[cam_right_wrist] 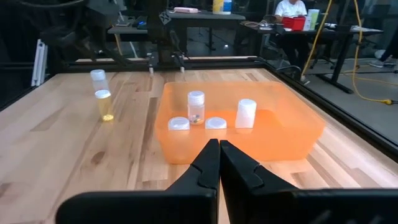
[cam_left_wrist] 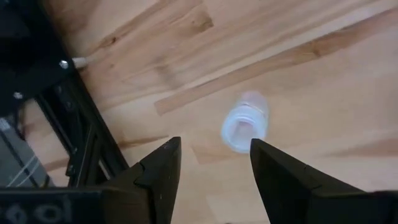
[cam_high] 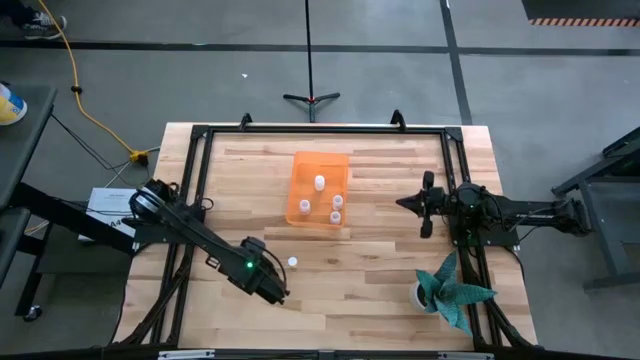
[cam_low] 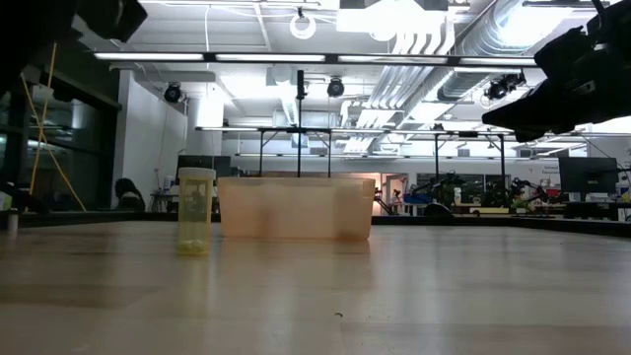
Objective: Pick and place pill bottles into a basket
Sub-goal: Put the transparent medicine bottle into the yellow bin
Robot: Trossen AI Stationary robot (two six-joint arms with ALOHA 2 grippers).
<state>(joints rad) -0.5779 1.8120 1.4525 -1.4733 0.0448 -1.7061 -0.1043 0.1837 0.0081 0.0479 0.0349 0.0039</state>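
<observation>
The orange basket (cam_high: 318, 188) stands at the table's middle, toward the far side, with several small white-capped pill bottles (cam_right_wrist: 196, 107) inside; it also shows in the right wrist view (cam_right_wrist: 273, 134) and the low view (cam_low: 296, 207). One pill bottle (cam_high: 292, 262) stands upright on the bare wood near the basket's near left side; it also shows in the low view (cam_low: 195, 210) and the right wrist view (cam_right_wrist: 102, 96). My left gripper (cam_high: 278, 290) is open above the table, and the bottle (cam_left_wrist: 244, 127) lies just beyond its fingertips (cam_left_wrist: 214, 168), untouched. My right gripper (cam_high: 402, 203) is shut and empty right of the basket (cam_right_wrist: 219, 155).
A white pot with a teal plant (cam_high: 450, 292) stands at the table's near right corner. A black frame (cam_high: 200, 160) runs along the table's left, far and right sides. Bare wood lies between the basket and the near edge.
</observation>
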